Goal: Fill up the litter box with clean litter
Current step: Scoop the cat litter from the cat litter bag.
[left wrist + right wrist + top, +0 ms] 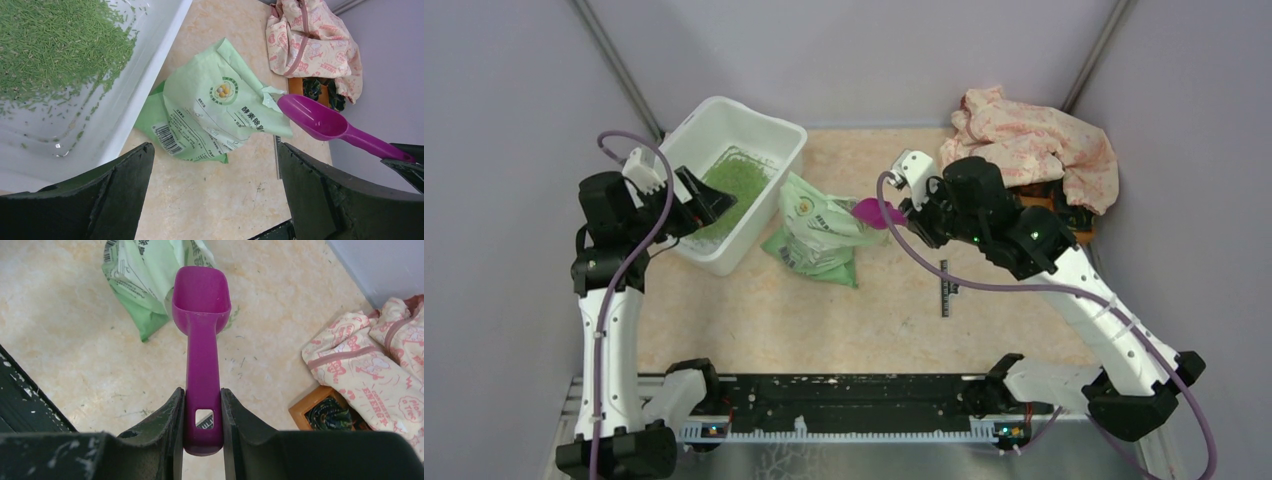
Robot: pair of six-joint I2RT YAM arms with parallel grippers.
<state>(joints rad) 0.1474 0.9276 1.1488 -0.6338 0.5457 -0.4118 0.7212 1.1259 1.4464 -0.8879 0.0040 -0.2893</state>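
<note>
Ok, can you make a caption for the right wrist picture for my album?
Right gripper jaws pinch the purple scoop by its handle, pointing at the green bag.

orange tray (pixel 307 410) mostly hidden under cloth (pixel 370 365), litter box (pixel 150 60) cropped in left wrist view

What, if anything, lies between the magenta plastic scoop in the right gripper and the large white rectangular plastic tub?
The crumpled light green printed plastic bag lies on the table between them, beside the tub; nothing else visible intervenes.
</note>
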